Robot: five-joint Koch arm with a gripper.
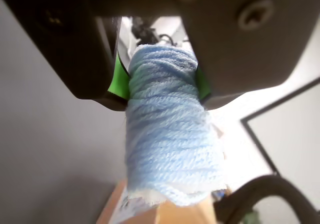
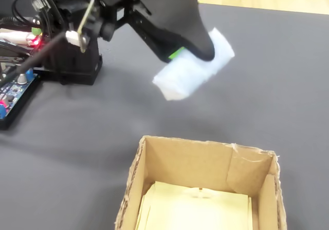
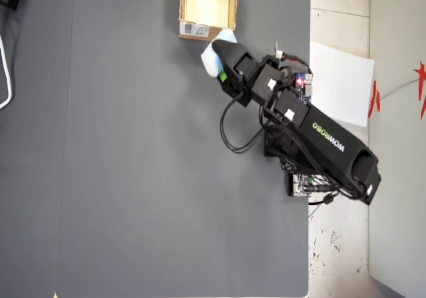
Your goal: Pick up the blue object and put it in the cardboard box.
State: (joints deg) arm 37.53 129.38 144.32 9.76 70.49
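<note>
A pale blue, yarn-wrapped oblong, the blue object [image 1: 170, 134], is clamped between the green-padded jaws of my gripper [image 1: 161, 79]. In the fixed view the blue object [image 2: 187, 76] hangs in the air under the black gripper [image 2: 193, 53], above the grey mat and a little behind the cardboard box [image 2: 154, 160]. The overhead view puts the blue object [image 3: 212, 57] just off the near right corner of the cardboard box [image 3: 184, 5], whose barcode label faces the arm. The gripper [image 3: 219, 62] is shut on the object.
The box's pale yellowish inside [image 2: 195, 207] is open upward. The arm's base and a circuit board with a red light [image 2: 31, 40] sit at the left in the fixed view. A black curved frame crosses the wrist view's lower right. The grey mat [image 3: 133, 151] stretches left of the arm.
</note>
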